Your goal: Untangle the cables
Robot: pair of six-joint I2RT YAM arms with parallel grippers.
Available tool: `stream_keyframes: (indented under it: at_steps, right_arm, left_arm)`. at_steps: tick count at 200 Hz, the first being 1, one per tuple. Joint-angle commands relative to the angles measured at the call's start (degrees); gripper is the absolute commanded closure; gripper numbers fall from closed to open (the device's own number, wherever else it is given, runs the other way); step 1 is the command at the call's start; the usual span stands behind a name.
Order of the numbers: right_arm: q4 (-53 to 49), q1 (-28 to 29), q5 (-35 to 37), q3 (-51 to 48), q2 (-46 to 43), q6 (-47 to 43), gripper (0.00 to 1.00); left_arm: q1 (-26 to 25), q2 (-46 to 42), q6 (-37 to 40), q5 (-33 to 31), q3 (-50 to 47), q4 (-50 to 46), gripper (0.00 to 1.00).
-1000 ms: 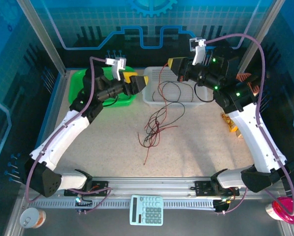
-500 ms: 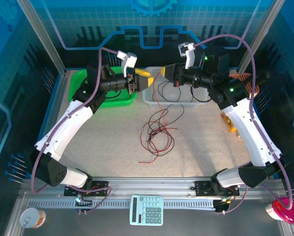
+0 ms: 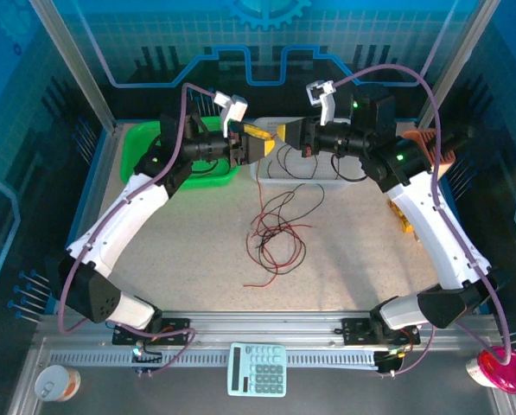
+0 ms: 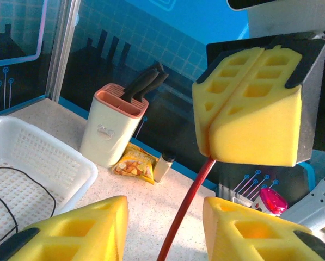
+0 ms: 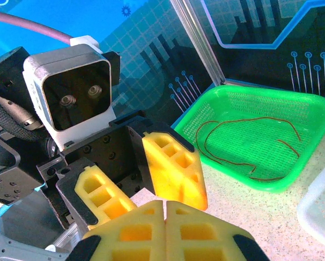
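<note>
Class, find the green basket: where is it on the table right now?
In the top view the green basket sits at the far left of the table, partly under the left arm, beside the white basket.

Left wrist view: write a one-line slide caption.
Right gripper shut on a red cable that runs down through the open left gripper.

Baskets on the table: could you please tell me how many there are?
2: the green basket at the far left, and the white basket at the far centre.
</note>
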Motion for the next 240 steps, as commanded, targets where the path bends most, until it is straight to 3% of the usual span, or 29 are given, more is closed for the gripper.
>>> stream_keyframes:
  at_steps: [1,24,42,57,61,96,120,148,170,193,227,240]
  right_arm:
    - [1.8,0.4,-1.5,-0.3,0.2,0.8,1.0]
    - [2.0,0.5,-1.5,-0.4,0.2,0.9,1.0]
    - [2.2,0.4,-1.5,-0.5,0.0,0.9,1.0]
    - [2.4,0.4,-1.2,-1.1,-0.5,0.8,1.0]
    - [2.4,0.5,-0.9,-1.3,-0.7,0.7,1.0]
    - [5.4,-0.4,2.3,-8.0,-5.2,0.3,0.57]
    - [10.3,-1.1,3.6,-16.6,-9.5,0.1,0.43]
    - [17.9,-0.7,0.4,-25.1,-11.8,-0.2,0.27]
    - [21.3,1.9,-0.8,-27.7,-10.4,-0.5,0.25]
    - [20.9,5.7,2.7,-27.8,-7.3,-2.3,0.27]
    - [23.8,6.6,3.7,-31.3,-4.1,-1.7,0.54]
    - [25.0,6.6,4.2,-33.3,-3.8,-1.3,0.59]
  left_arm:
    - [-1.0,1.1,-1.3,2.0,2.0,2.6,0.6]
    - [-1.4,1.0,-1.3,1.9,1.4,2.7,0.66]
    - [-1.6,0.9,-1.4,1.8,0.9,2.8,0.81]
    - [-1.6,0.6,-2.0,1.1,0.5,3.8,0.99]
    - [-1.6,0.5,-2.3,0.9,0.2,4.2,1.0]
    - [-1.6,-0.1,-5.3,-2.5,0.4,6.8,1.0]
    - [-1.6,-1.0,-7.9,-6.1,1.0,8.9,1.0]
    - [-1.7,-1.2,-10.4,-8.9,2.9,10.0,1.0]
    - [-2.0,-1.2,-12.2,-11.7,4.6,10.9,1.0]
    - [-2.2,-1.0,-13.9,-13.7,6.9,11.8,1.0]
    - [-2.2,-1.0,-13.7,-18.1,12.1,8.8,1.0]
    - [-2.2,-1.3,-12.7,-20.4,14.3,6.9,1.0]
